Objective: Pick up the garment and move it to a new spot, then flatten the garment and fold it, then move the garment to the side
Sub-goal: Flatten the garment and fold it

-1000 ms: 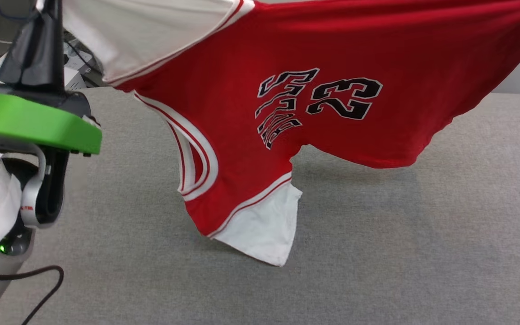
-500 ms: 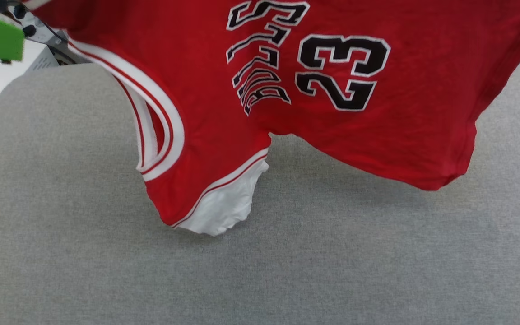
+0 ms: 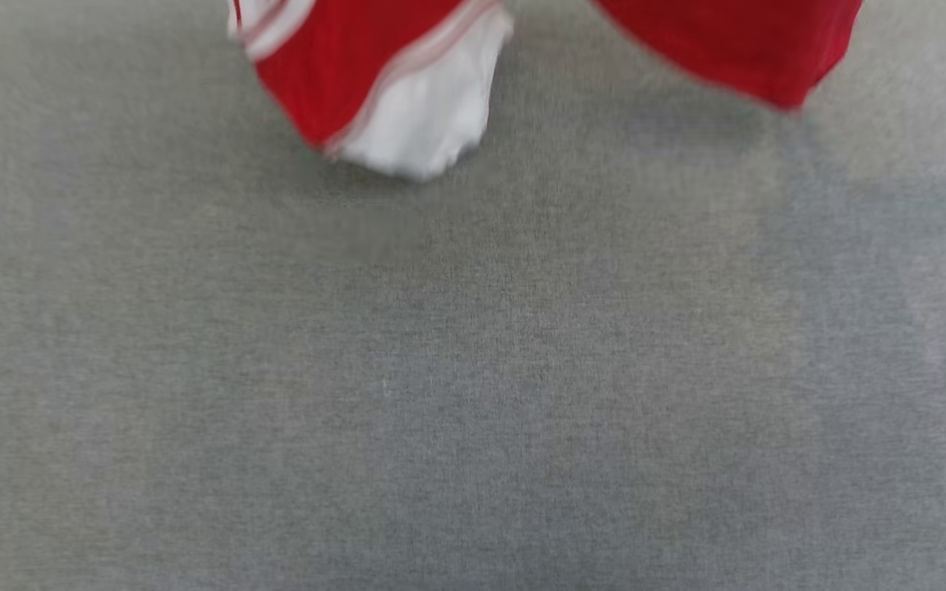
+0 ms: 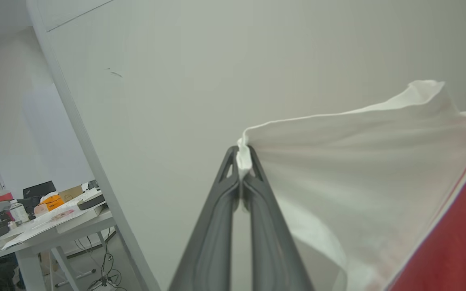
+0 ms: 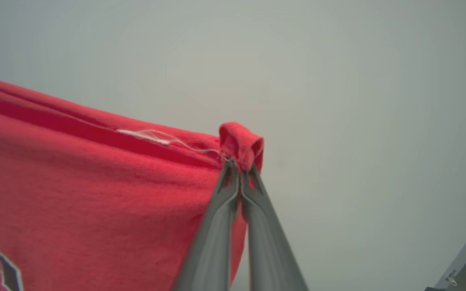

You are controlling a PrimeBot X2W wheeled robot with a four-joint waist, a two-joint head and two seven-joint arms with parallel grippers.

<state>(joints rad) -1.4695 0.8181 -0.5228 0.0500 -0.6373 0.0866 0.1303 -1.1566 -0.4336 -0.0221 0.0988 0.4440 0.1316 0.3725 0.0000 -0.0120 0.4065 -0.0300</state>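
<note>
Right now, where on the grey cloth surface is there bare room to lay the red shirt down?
The grey cloth surface is bare across the middle and near part, edge to edge. Only the far strip is crowded: the red jersey T-shirt with white sleeves hangs low there, held by the left gripper and the right gripper.

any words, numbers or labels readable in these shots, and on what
No text reads whole.
Garment, right wrist view: a black, white-edged print is cut off at the picture's corner and cannot be read.
Desk, left wrist view: any labels on the things there are too small to read.
Head view: blurred, with no lettering on the hanging part of the garment.
</note>
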